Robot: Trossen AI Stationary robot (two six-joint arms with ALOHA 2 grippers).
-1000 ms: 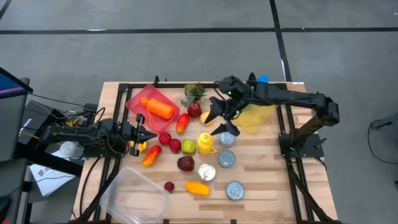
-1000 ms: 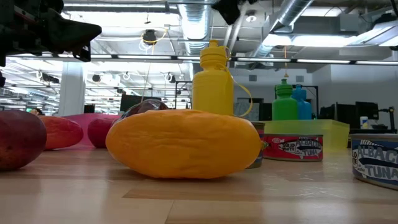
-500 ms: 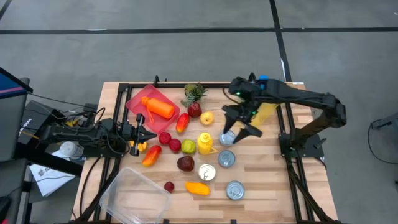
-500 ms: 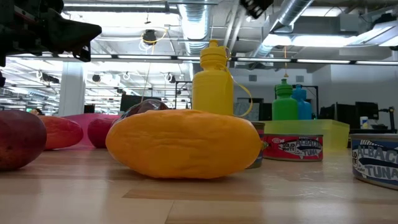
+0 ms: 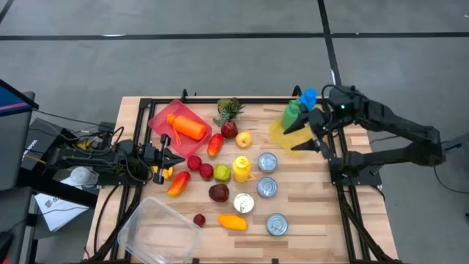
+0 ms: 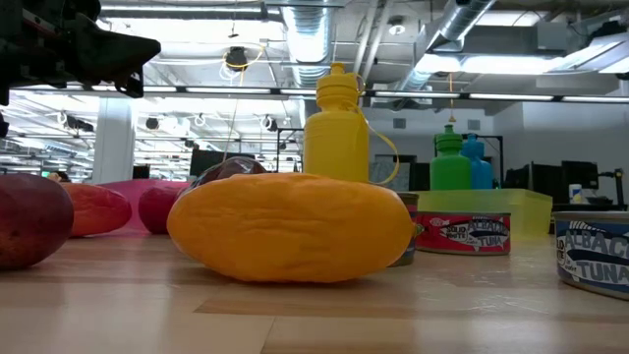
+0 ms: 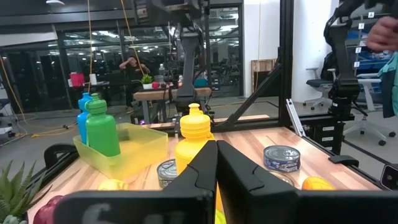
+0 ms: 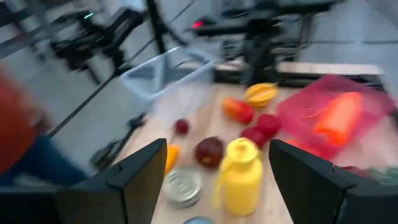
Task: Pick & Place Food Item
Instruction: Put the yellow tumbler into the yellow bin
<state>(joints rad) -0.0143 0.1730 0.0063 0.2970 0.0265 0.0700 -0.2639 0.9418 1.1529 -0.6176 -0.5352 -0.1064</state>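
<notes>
Food items [image 5: 220,172] scattered mid-frame, right gripper [image 5: 311,135] upper right, fingers spread, empty, left gripper [image 5: 170,156] centre left, fingers together, low view shows mango [image 6: 290,228] close up.

A light slatted wooden table [image 5: 308,213] stands on a grey floor crossed by dark lines [image 5: 220,66]; a green plastic bottle [image 6: 449,162] and a blue plastic bottle [image 6: 474,157] stand upright in a translucent yellow plastic bin [image 6: 511,204] near the table's far right corner; a yellow plastic squeeze bottle [image 6: 339,133] stands mid-table; silver ceiling ducts [image 6: 462,25] run overhead.
</notes>
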